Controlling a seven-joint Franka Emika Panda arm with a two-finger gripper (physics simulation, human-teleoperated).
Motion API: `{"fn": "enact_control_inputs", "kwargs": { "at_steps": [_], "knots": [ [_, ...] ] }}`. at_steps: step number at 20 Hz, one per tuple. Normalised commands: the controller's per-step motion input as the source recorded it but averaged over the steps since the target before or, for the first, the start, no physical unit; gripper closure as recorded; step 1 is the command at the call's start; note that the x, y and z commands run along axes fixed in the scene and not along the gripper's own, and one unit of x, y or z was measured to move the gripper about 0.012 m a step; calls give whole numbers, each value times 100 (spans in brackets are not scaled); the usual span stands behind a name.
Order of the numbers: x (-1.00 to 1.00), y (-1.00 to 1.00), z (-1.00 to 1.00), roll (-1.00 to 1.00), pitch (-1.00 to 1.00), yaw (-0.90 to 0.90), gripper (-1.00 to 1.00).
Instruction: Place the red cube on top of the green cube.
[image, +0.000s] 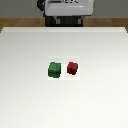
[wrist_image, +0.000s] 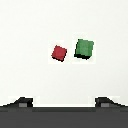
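The bare white tabletop (image: 30, 105) fills the foreground. Near its middle, the green cube (image: 54, 70) sits on the exterior view's left, and the red cube (image: 72, 68) stands just beside it on the right, apart. The pincer (wrist_image: 64, 102) hangs spread, well above both, holding nothing.

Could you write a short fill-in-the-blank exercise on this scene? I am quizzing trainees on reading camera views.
1. In the exterior view, the red cube lies to the ____ of the green cube.
2. Both cubes rest on a ____ table.
3. The two cubes are ____, not stacked.
4. The tool holds ____.

Missing words: right; white; side by side; nothing
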Motion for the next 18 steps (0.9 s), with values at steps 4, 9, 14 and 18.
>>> {"fn": "enact_control_inputs", "kwargs": {
  "at_steps": [4, 9, 14, 18],
  "knots": [
    [50, 0, 0, 0, 0, 0, -100],
    [60, 20, 0, 0, 0, 0, -100],
    [0, 40, 0, 0, 0, -9, -100],
    [0, 0, 0, 0, 0, -11, -100]
  ]
}}
